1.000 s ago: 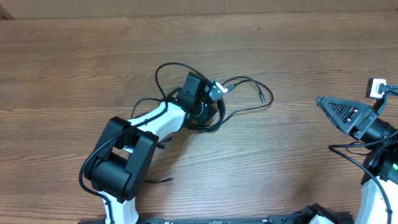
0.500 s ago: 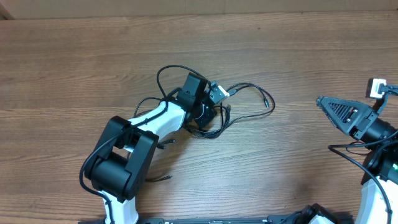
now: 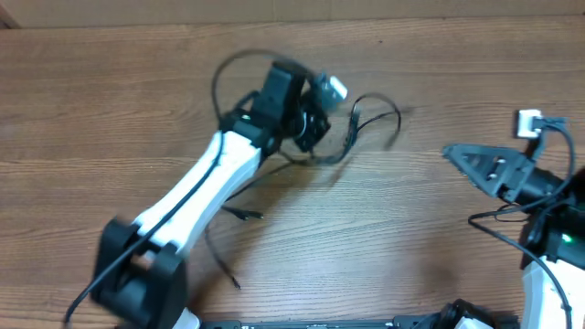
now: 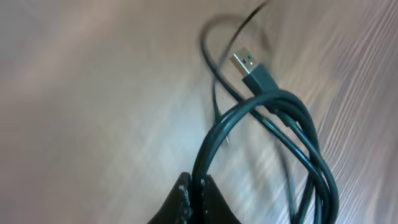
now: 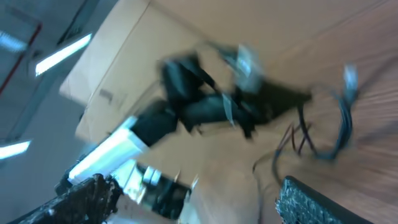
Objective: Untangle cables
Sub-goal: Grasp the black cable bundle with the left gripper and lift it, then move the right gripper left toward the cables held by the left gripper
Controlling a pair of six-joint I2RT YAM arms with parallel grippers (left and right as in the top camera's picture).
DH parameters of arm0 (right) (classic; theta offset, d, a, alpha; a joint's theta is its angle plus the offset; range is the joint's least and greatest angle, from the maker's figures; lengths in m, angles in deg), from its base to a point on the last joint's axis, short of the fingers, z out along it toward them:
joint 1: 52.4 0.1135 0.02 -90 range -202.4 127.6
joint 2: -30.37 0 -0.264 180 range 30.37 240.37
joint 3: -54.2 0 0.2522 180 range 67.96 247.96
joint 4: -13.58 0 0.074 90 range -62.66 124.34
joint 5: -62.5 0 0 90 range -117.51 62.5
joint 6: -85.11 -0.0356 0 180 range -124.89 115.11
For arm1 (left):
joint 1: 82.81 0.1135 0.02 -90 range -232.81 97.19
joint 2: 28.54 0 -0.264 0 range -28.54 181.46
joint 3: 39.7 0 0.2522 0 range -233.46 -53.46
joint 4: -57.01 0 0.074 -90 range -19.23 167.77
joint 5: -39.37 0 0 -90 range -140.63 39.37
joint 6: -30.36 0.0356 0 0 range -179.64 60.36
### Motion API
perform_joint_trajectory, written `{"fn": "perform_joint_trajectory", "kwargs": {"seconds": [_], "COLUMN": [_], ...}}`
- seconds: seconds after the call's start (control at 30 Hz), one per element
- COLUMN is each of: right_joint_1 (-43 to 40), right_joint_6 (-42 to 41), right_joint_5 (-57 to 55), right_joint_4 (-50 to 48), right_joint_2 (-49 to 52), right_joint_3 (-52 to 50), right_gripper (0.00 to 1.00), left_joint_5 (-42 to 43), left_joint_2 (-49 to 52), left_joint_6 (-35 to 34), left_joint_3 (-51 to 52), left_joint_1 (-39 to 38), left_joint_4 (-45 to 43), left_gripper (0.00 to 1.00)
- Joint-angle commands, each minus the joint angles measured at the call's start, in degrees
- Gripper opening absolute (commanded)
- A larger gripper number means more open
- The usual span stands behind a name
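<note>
The black cables (image 3: 351,133) hang in a bundle from my left gripper (image 3: 311,137), lifted off the wooden table (image 3: 110,110) near its far middle. One loop (image 3: 219,78) arcs to the right of the gripper, and loose ends trail on the wood (image 3: 245,214). The left wrist view has the gripper (image 4: 195,186) shut on one strand, with coiled loops (image 4: 311,149) and a silver-tipped USB plug (image 4: 252,70) beyond. My right gripper (image 3: 450,152) stands open at the right, apart from the cables. Its view is blurred; its fingers (image 5: 323,202) are spread wide with nothing between them.
A cardboard wall (image 3: 292,9) runs along the table's far edge. The left arm's white link (image 3: 196,192) stretches diagonally across the left half. Bare wood lies between the hanging cables and the right gripper.
My left gripper has shut on the cables, and its arm has stretched toward the far edge, pulling the bundle up and apart. The right gripper has edged left.
</note>
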Motion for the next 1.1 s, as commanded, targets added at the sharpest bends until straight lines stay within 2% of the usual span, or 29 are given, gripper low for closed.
{"fn": "perform_joint_trajectory", "kwargs": {"seconds": [0.0, 0.23, 0.43, 0.53, 0.67, 0.73, 0.87, 1.0, 1.07], "right_joint_1": [6.4, 20.24, 32.63, 36.17, 40.24, 43.1, 49.07, 53.88, 54.66], "right_joint_6": [-6.29, -7.19, -5.4, 1.53, 15.34, 19.15, 23.21, 29.0, 29.66], "right_joint_5": [0.63, -2.38, -15.19, -25.66, -45.03, -53.09, -62.45, -71.47, -72.13], "right_joint_4": [-3.08, -3.96, 0.35, 9.01, 20.83, 23.04, 19.52, 13.77, 12.13], "right_joint_2": [-0.31, -0.31, -0.17, -0.17, -0.2, -0.2, -0.22, -0.22, -0.22], "right_joint_3": [0.81, 0.81, 0.79, 0.81, 0.79, 0.79, 0.81, 0.81, 0.81], "right_gripper": [0.86, 0.85, 0.88, 0.9, 0.91, 0.91, 0.82, 0.63, 0.61], "left_joint_5": [2.36, 2.21, 1.9, -0.68, -8.66, -9.07, -9.07, -9.11, -9.11], "left_joint_2": [-7.65, -17.49, -22.77, -23.82, -24.0, -24.0, -24.0, -24.0, -24.0], "left_joint_6": [-2.82, -2.86, -2.86, -2.93, -9.05, -11.85, -19.8, -29.79, -31.74], "left_joint_3": [-3.63, -3.65, -3.65, -3.65, -3.65, -3.65, -3.65, -3.65, -3.63], "left_joint_1": [-0.04, -0.04, -0.04, -0.04, -0.04, -0.04, -0.11, -0.11, -0.11], "left_joint_4": [0.33, 3.43, 5.86, 7.21, 9.51, 10.58, 11.41, 13.07, 14.4], "left_gripper": [0.04, 0.04, 0.04, 0.04, 0.04, 0.04, 0.04, 0.04, 0.04]}}
